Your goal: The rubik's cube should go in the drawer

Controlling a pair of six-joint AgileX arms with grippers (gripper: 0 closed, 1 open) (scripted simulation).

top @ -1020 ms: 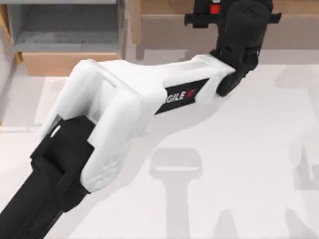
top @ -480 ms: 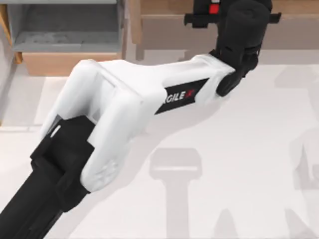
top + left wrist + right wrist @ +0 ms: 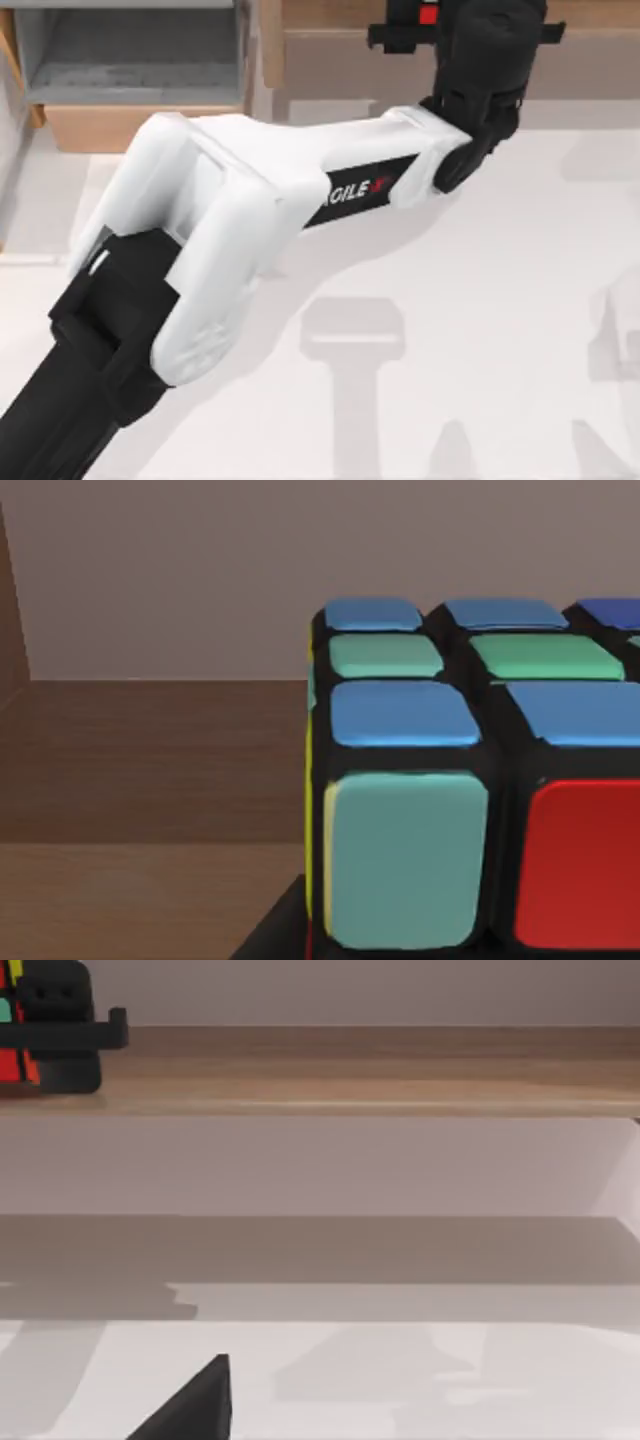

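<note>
The rubik's cube (image 3: 480,780), black-framed with blue, green and red stickers, sits right in front of the left wrist camera, with a black finger (image 3: 275,935) under its near corner. From above, a red sticker of the cube (image 3: 429,15) peeks out beyond my left gripper (image 3: 440,25), which is shut on it over the wooden shelf. From the right wrist I see the same cube (image 3: 10,1030) and left gripper (image 3: 62,1028) on the shelf top. The drawer (image 3: 130,125) stands open at the back left, showing its grey inside.
The long wooden shelf (image 3: 600,15) runs along the back of the table, its top board (image 3: 380,1070) raised above the white surface. My left arm (image 3: 240,220) stretches diagonally across the table. A dark part of my right gripper (image 3: 200,1405) hangs low over the white tabletop.
The left arm's elbow has drifted slightly left and the wrist has edged a little farther back, with the cube still in the gripper.
</note>
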